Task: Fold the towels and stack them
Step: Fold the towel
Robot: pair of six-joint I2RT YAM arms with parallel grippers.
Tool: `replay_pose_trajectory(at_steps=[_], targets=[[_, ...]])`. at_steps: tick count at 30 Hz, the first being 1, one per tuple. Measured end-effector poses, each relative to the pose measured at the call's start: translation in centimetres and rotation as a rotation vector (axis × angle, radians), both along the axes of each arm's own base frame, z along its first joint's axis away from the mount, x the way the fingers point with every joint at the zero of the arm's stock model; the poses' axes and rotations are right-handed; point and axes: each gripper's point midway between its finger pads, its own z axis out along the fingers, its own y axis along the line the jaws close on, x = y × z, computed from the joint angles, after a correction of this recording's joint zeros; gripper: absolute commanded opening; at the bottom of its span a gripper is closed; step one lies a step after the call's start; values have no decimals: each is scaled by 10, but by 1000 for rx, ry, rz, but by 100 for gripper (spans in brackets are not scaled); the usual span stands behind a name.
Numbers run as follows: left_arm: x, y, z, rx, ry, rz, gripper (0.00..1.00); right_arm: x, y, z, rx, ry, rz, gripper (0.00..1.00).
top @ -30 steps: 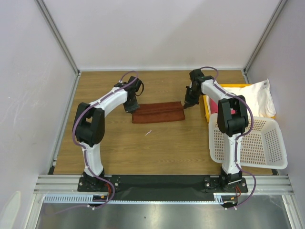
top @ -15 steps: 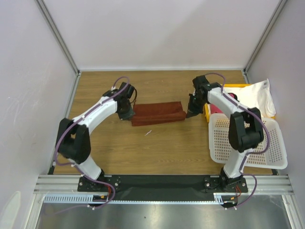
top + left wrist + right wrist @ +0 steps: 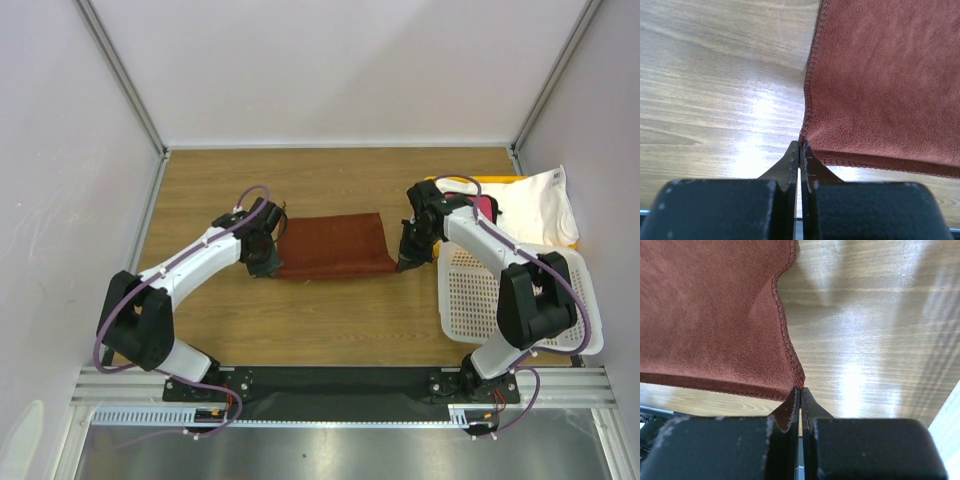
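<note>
A reddish-brown towel [image 3: 335, 246] is spread over the middle of the wooden table, its near edge lifted. My left gripper [image 3: 266, 264] is shut on its near left corner [image 3: 804, 140]. At the other end my right gripper [image 3: 406, 262] pinches the near right corner [image 3: 797, 381]. Both wrist views show the hemmed cloth [image 3: 885, 80] [image 3: 715, 315] stretched away from the closed jaws. A white towel [image 3: 535, 205] lies at the right on the yellow tray. A magenta-pink towel [image 3: 483, 207] peeks out behind my right arm.
A white perforated basket [image 3: 530, 300] stands at the right front, close to my right arm's base. The yellow tray [image 3: 436, 228] sits behind it against the right wall. Grey walls close in the table on three sides.
Both grippers have pulled the towel's corners toward the near side, opening the narrow folded strip into a wider sheet. Both arms have swung nearer.
</note>
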Motion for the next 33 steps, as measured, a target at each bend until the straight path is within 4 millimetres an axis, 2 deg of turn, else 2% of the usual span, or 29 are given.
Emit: replay_pose_trajectory(at_steps=[5,9,12,25,33], targets=[[9,-2,9,5,-20,8,0,7,-1,5,-14,-24,-8,0],[27,-3,16,32,-42,19,0,32,0,19,-33,-85,-21,0],[39,-3,15,57,-41,30,0,52,1,21,-43,-110,-28,0],[86,-6,1,113,-20,34,0,99,-2,-13,-71,-56,-32,0],[105,1,-8,125,0,58,0,127,5,-13,-62,-81,-12,0]])
